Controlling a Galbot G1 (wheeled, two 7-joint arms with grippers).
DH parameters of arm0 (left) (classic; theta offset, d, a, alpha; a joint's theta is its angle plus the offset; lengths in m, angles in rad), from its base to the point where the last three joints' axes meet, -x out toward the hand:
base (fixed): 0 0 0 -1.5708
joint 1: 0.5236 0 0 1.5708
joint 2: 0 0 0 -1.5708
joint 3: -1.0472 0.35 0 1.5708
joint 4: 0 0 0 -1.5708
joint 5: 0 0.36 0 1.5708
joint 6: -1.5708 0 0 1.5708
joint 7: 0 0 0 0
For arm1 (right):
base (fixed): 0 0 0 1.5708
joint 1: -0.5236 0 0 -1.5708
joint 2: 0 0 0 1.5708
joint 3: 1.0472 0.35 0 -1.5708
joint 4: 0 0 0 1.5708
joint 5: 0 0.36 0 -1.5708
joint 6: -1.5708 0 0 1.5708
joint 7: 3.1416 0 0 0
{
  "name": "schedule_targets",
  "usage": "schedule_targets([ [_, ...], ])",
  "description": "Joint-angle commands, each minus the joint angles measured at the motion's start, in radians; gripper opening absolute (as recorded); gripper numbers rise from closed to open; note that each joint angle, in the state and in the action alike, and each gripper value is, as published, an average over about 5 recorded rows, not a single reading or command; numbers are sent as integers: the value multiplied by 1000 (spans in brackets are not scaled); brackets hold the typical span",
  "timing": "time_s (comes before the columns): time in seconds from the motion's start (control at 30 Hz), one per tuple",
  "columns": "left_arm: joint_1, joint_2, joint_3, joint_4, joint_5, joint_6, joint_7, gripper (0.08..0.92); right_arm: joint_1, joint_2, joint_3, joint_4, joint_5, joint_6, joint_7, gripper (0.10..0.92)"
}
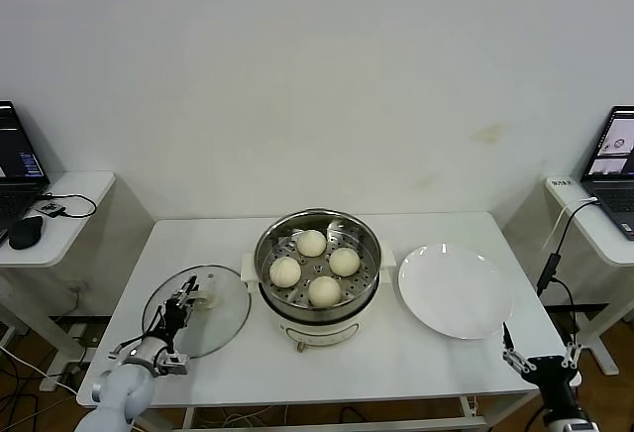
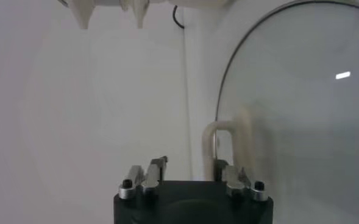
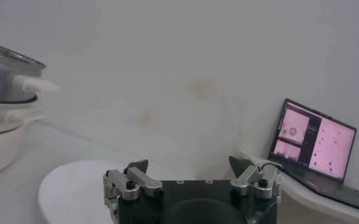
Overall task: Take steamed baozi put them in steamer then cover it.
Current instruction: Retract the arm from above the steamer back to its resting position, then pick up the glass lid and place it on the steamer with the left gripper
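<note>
Left gripper at the cover's handle, baozi already in the steamer

The left gripper [image 1: 185, 296] sits over the cover [image 1: 223, 318] with its fingers narrowed on either side of the cream handle [image 2: 230, 145]; whether they actually clamp it I cannot tell. The glass cover lies flat on the surface [image 1: 416, 348], just left of the steamer [image 1: 317, 254], which holds four steamed baozi [image 1: 324, 290] on its perforated tray. A white plate [image 1: 456, 291] lies right of the steamer. The right gripper [image 1: 535, 361] waits wide open and empty at the surface's near right corner.
</note>
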Motion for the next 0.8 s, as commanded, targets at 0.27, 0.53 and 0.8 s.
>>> schedule_targets([
  [0.27, 83, 4, -82, -179, -21, 49, -65, 141, 4, -6, -15, 6, 1, 10, 4, 823],
  [0.53, 201, 65, -183, -464, -93, 185, 79, 134, 20, -18, -50, -3, 0, 5, 13, 823],
  [0.8, 232, 173, -224, -659, -263, 269, 210, 134, 48, -22, -96, -37, -7, 12, 18, 823],
])
